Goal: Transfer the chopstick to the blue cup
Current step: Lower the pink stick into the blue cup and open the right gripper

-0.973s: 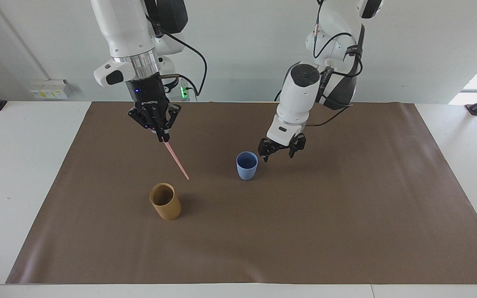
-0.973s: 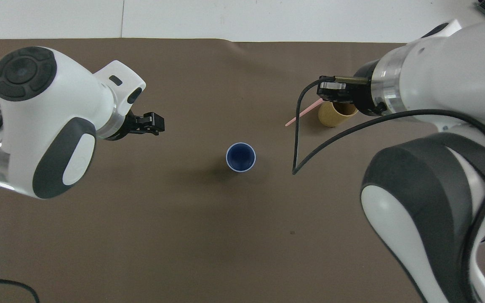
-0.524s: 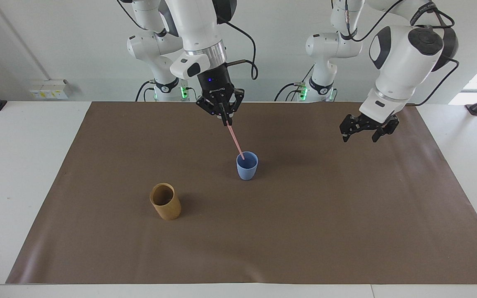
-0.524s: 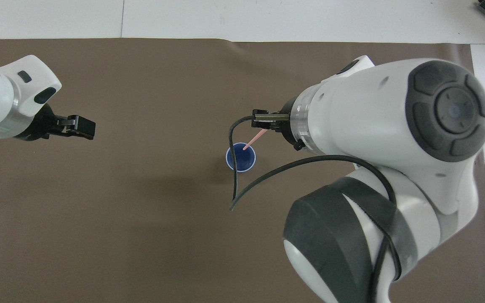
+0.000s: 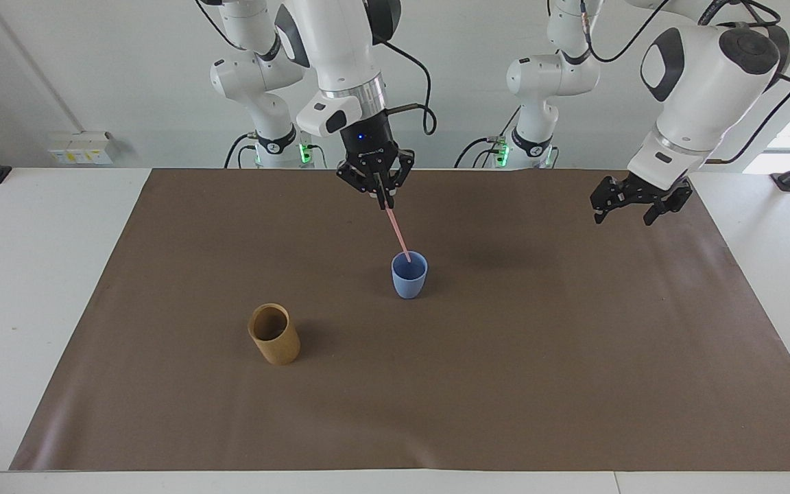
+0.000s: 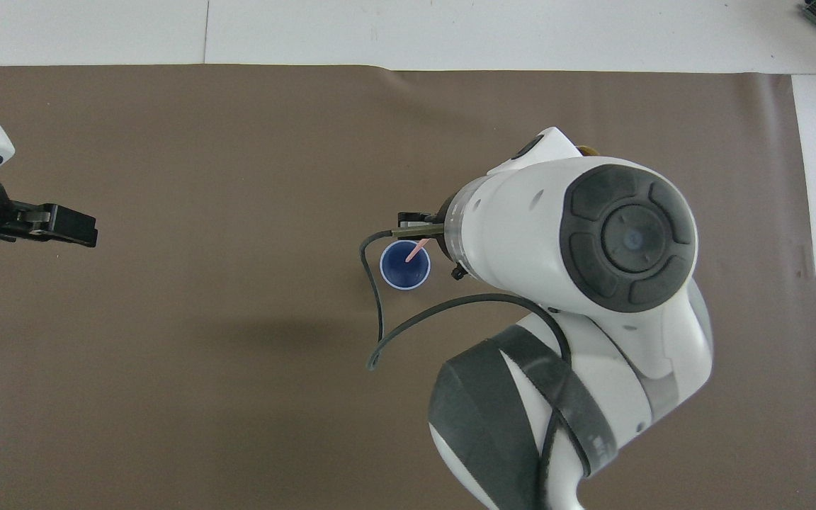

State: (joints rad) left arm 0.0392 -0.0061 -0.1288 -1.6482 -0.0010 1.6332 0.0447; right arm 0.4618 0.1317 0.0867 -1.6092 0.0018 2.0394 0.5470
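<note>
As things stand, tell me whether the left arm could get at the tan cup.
Probably yes. The left gripper hangs open over bare mat, and the tan cup stands alone; only the right gripper, holding the chopstick over the blue cup, might crowd it.

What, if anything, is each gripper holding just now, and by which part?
The right gripper is shut on the top end of the pink chopstick, whose lower tip sits in the blue cup. The left gripper is open and holds nothing.
</note>
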